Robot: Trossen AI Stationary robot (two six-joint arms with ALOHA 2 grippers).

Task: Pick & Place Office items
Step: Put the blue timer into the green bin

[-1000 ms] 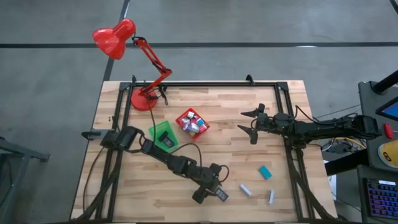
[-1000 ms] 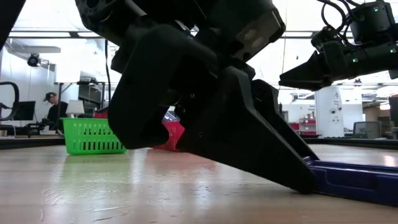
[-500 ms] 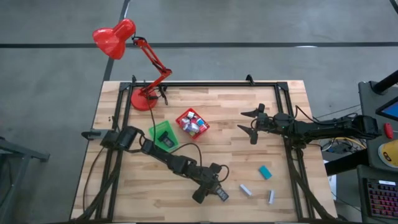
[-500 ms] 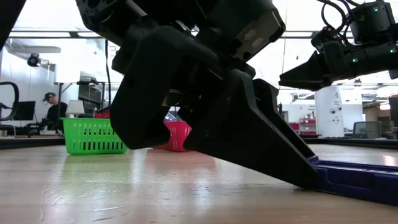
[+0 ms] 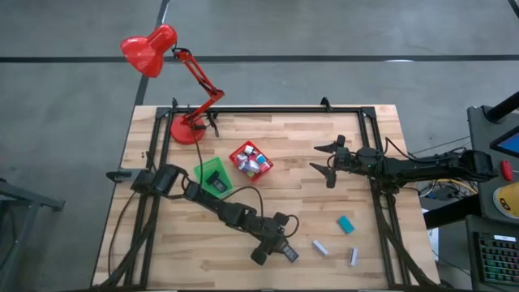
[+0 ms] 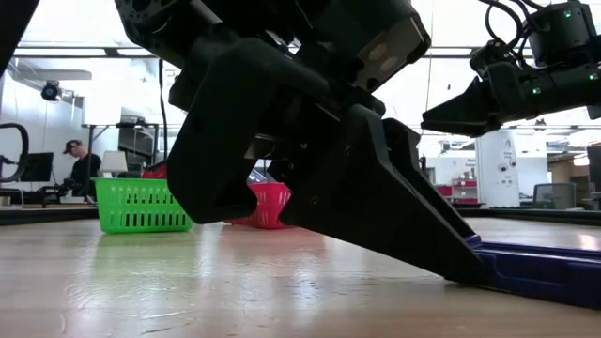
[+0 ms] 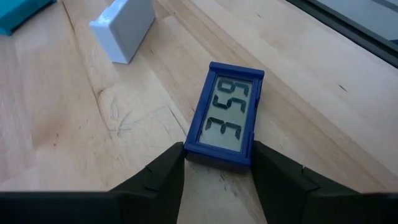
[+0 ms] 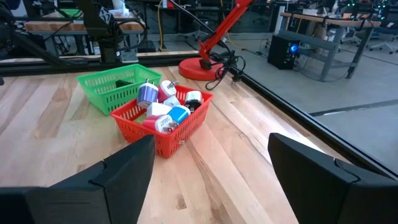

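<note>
A small blue digital display (image 7: 227, 115) lies flat, face up, on the wooden table near its front edge; it is also visible as the blue display (image 5: 289, 255) from above. My left gripper (image 7: 219, 163) is lowered over it, a finger on each side. A white block (image 7: 123, 28) and a teal block (image 5: 346, 225) lie just beyond, with a grey stick (image 5: 353, 256) to the right. My right gripper (image 5: 324, 162) hovers open above the table's right half, holding nothing. My left gripper has the blue display between its two fingers, which sit against its two long sides (image 7: 189, 146) at the end nearest the wrist. The fingers slant down from the table's left and run along the display. It still lies flat on the table.
A green bin (image 5: 212, 176) and a red bin (image 5: 250, 161) holding several small items stand left of centre behind my left arm. A red desk lamp (image 5: 188, 130) stands at the far left corner. A black frame rail runs along the table's edges.
My left gripper's fingers have closed in from a wide gap onto the sides of the blue display. The arm has kept its place and the display has not moved.
</note>
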